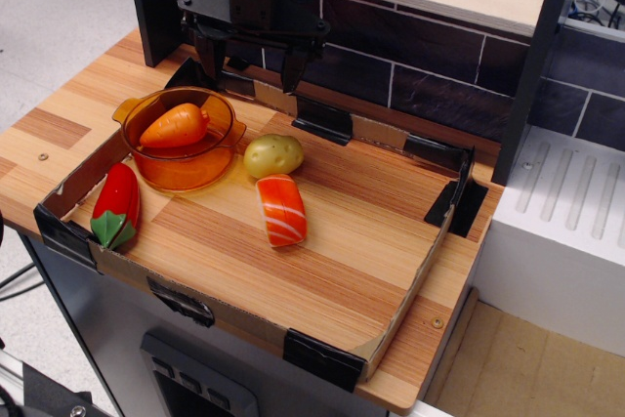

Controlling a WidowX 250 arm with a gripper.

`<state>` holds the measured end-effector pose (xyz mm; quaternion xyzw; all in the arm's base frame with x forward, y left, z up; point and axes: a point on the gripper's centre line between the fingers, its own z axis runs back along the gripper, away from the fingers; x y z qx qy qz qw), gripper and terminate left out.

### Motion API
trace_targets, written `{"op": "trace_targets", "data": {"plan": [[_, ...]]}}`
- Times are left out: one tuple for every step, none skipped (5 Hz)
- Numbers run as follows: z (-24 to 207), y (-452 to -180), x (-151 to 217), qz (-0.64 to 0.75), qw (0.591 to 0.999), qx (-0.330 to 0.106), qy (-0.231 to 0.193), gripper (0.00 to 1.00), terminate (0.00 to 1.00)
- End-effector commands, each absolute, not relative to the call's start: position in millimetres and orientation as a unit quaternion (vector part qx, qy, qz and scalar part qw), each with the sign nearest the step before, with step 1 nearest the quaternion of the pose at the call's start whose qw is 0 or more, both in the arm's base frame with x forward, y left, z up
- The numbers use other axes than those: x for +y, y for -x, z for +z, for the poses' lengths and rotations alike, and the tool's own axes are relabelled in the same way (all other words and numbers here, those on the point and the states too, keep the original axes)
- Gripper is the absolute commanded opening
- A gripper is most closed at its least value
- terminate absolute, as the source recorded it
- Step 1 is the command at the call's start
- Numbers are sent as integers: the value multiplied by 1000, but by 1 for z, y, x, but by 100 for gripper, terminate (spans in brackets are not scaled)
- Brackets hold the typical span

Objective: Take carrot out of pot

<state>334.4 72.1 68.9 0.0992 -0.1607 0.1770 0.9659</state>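
Single view, from above and in front.

Desk: light wood-grain top, edged by a low cardboard border held with black tape at the corners; dark tiled wall behind.

Pot: round, translucent amber-orange plastic, small handle visible on its left rim; stands at the rear left of the bordered area. Contents: one carrot, plain orange, smooth, tapered, lying on its side across the pot with the thicker end to the right, resting high enough to show above the rim.

Potato: yellow-green, rounded, on the desk just beside the pot's right side.

Salmon sushi piece: orange with white stripes, lying flat near the middle, just in front of the potato.

Red pepper: green stem end pointing to the front, lying against the left cardboard edge, just beside the pot's front left.

Tool: black, two fingers pointing down, spread apart with nothing between them; it hangs above the rear of the desk, behind and to the right of the pot, clear of the carrot.
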Motion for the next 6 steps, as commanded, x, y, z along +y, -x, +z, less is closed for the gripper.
{"op": "trace_targets", "data": {"plan": [[69,-334,72,177,966,-161,-99,100,0],[94,-331,73,105,973,-195,-68,100,0],[118,-322,84,22,979,-202,-24,100,0],[123,-312,109,-76,987,-144,-5,100,0],[121,-304,125,-176,977,-119,-35,100,0],[113,-305,136,-226,969,-87,-51,100,0]]}}
